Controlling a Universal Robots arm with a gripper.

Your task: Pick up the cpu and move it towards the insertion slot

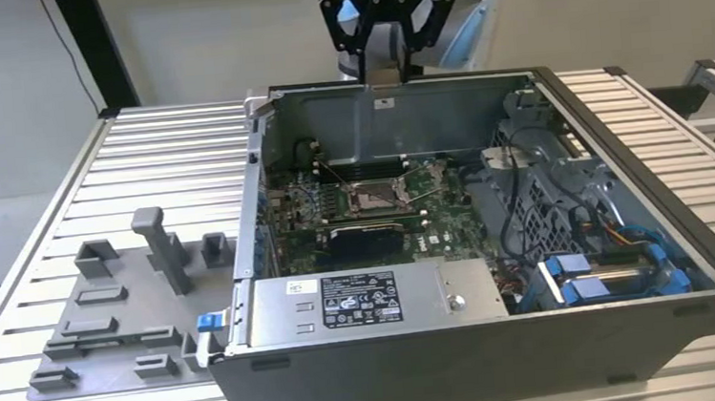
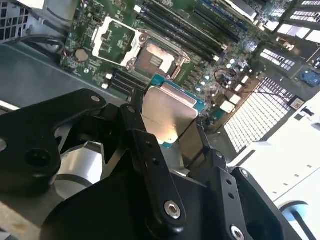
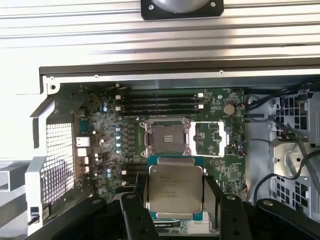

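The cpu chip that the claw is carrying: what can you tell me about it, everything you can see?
The cpu is a small flat square with a dull silvery metal lid and a thin green edge. The gripper clamps it between black fingers at two opposite sides, lid facing the wrist cameras. It hangs above the green board, near the open insertion slot, not yet over it.

One cpu [image 3: 175, 189], one insertion slot [image 3: 168, 139], one computer case [image 1: 674, 329], one grey fixture plate [image 1: 112, 325], one claw [image 3: 175, 212]

The silvery cpu [image 3: 175, 189] sits clamped in my gripper [image 3: 176, 200]; the open insertion slot [image 3: 167, 137] lies mid-frame, just above it.
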